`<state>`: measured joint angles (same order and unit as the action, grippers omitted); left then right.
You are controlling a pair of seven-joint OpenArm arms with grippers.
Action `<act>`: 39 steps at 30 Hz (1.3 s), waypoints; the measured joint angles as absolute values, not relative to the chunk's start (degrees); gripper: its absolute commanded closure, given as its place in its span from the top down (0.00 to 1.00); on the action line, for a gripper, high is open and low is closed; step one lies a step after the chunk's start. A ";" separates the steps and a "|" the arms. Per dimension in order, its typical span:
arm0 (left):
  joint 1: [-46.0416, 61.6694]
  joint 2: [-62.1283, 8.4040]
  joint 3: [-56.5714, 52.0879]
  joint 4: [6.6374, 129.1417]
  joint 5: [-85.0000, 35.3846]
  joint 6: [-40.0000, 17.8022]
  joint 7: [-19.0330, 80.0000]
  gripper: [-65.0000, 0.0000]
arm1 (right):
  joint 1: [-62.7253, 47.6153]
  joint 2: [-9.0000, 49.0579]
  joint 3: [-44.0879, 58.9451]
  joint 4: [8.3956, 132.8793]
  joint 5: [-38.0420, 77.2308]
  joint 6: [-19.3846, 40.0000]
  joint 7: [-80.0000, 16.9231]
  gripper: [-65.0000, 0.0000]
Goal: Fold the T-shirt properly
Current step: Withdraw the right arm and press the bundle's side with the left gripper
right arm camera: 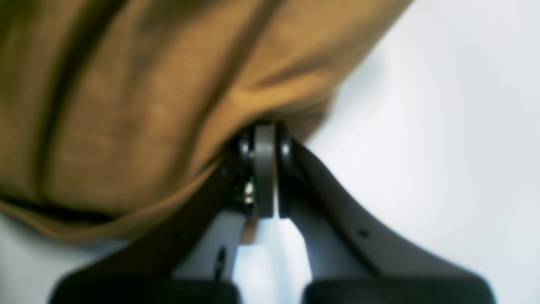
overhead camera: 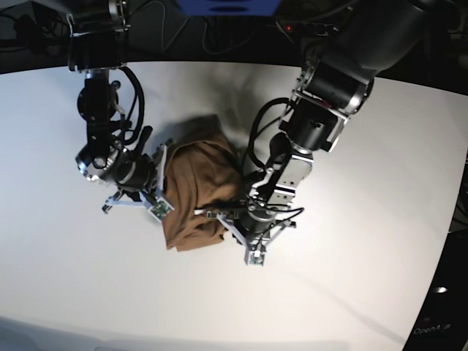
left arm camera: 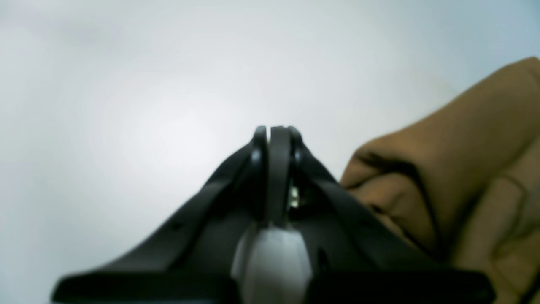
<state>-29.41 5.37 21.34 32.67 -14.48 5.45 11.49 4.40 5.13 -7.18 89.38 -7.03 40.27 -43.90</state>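
The tan T-shirt point(overhead camera: 191, 191) lies bunched in a rough oblong in the middle of the white table point(overhead camera: 351, 292). My right gripper point(right arm camera: 265, 125) is shut, and the T-shirt point(right arm camera: 126, 105) gathers in folds at its tips and drapes over its left finger; it is not pinched. In the base view that gripper point(overhead camera: 164, 155) sits at the cloth's upper left side. My left gripper point(left arm camera: 278, 128) is shut with nothing in it, and the T-shirt point(left arm camera: 464, 169) lies just to its right. In the base view it point(overhead camera: 208, 213) rests at the cloth's lower right edge.
Both arms lean in over the table from the far side, one on each side of the garment. Cables and dark equipment point(overhead camera: 219, 22) run along the back edge. The table's curved front-right rim point(overhead camera: 431, 292) drops off to dark floor.
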 measured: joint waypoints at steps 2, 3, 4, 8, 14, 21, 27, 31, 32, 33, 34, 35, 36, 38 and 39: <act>-28.60 5.17 21.08 34.63 -14.57 5.23 13.67 0.03 | 4.38 3.25 -4.62 90.87 -6.87 40.27 -45.12 0.00; -28.12 5.08 21.04 35.73 -14.33 5.21 14.87 0.03 | 4.40 2.59 -3.53 90.89 -6.85 40.29 -45.87 0.00; -27.49 4.99 21.04 37.26 -14.31 5.19 16.53 0.03 | 4.38 2.33 -2.87 90.87 -6.90 40.27 -46.63 0.00; -22.57 0.97 21.32 48.01 -15.29 3.86 24.03 0.03 | 4.19 2.35 -1.98 90.87 -7.09 40.27 -46.74 0.00; -15.57 -7.73 20.78 64.03 -15.86 4.80 34.39 0.03 | 4.27 4.89 -1.89 91.13 -7.22 40.27 -46.74 0.00; -14.31 -8.54 20.91 66.02 -14.76 5.45 35.73 0.03 | 3.25 10.79 -0.23 95.74 -6.57 40.49 -45.95 0.00; -19.49 -4.95 21.30 57.45 -14.20 4.82 31.86 0.03 | -0.99 14.00 10.22 98.56 -7.11 40.29 -46.33 0.00; -22.92 -3.01 23.51 50.39 -14.06 5.41 26.30 0.03 | -7.40 13.47 18.79 101.01 -6.87 40.36 -43.94 0.00; -23.97 -2.92 25.28 48.90 -13.98 5.61 25.21 0.03 | -9.23 13.21 20.88 101.60 -6.85 40.29 -42.98 0.00; -25.02 -2.83 27.24 47.44 -13.87 5.87 24.71 0.03 | -10.96 12.78 22.90 102.48 -6.87 40.38 -42.17 0.00; -25.85 -2.17 28.77 46.04 -13.85 6.28 24.38 0.03 | -12.27 12.05 25.06 103.22 -6.92 40.29 -41.32 0.00; -26.61 -1.41 30.33 44.53 -13.10 6.76 23.09 0.03 | -13.15 11.14 27.18 103.81 -6.83 40.36 -40.56 0.00; -27.22 -0.38 31.68 43.22 -12.80 7.35 22.22 0.03 | -14.13 10.55 28.97 104.49 -6.85 40.36 -39.64 0.00; -28.51 1.98 33.80 40.80 -12.99 6.92 21.32 0.03 | -16.21 10.24 31.86 105.41 -6.87 40.36 -38.96 0.00; -29.04 2.87 34.61 39.70 -13.06 6.92 21.32 0.03 | -16.91 9.89 33.32 105.75 -6.90 40.40 -38.70 0.00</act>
